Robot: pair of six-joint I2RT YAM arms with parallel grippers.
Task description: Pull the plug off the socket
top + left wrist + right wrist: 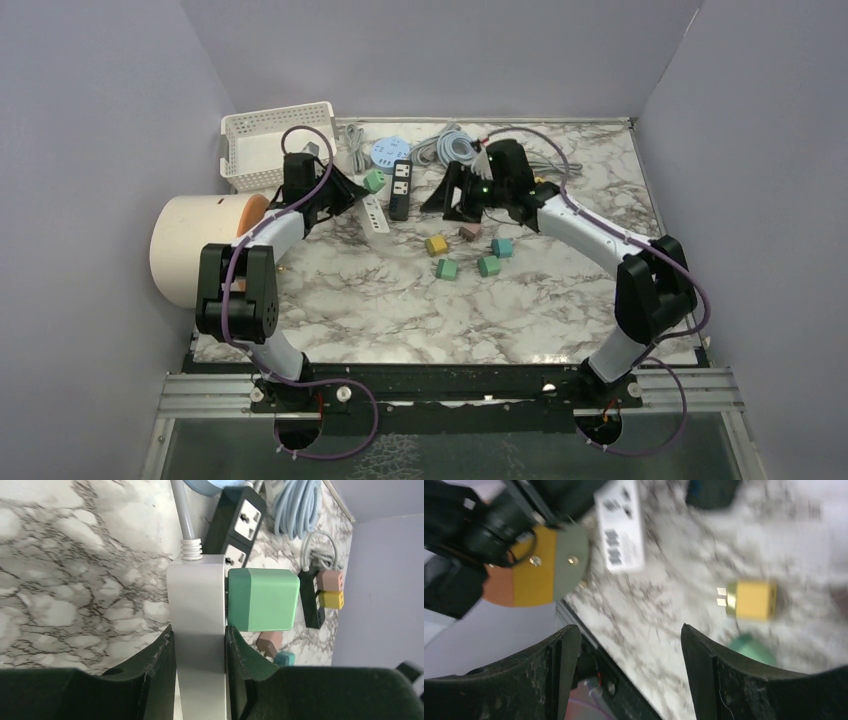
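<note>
Left gripper [356,192], seen from above, meets the white strip [376,213] by the basket [270,140], right gripper [440,203] well apart; the left wrist view shows its jaws clamped on the strip, green plug [262,599] seated in it; the right wrist view shows jaws spread, empty, above a yellow plug [751,600].

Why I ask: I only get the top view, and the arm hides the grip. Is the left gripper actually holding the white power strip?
Observer: Yes. Left wrist view: the left gripper is shut on the white power strip, one finger each side.
Operator: Is the green plug out?
Observer: No, the green plug is seated in the strip.
Operator: And the right gripper?
Observer: The right gripper is open and empty.
</note>
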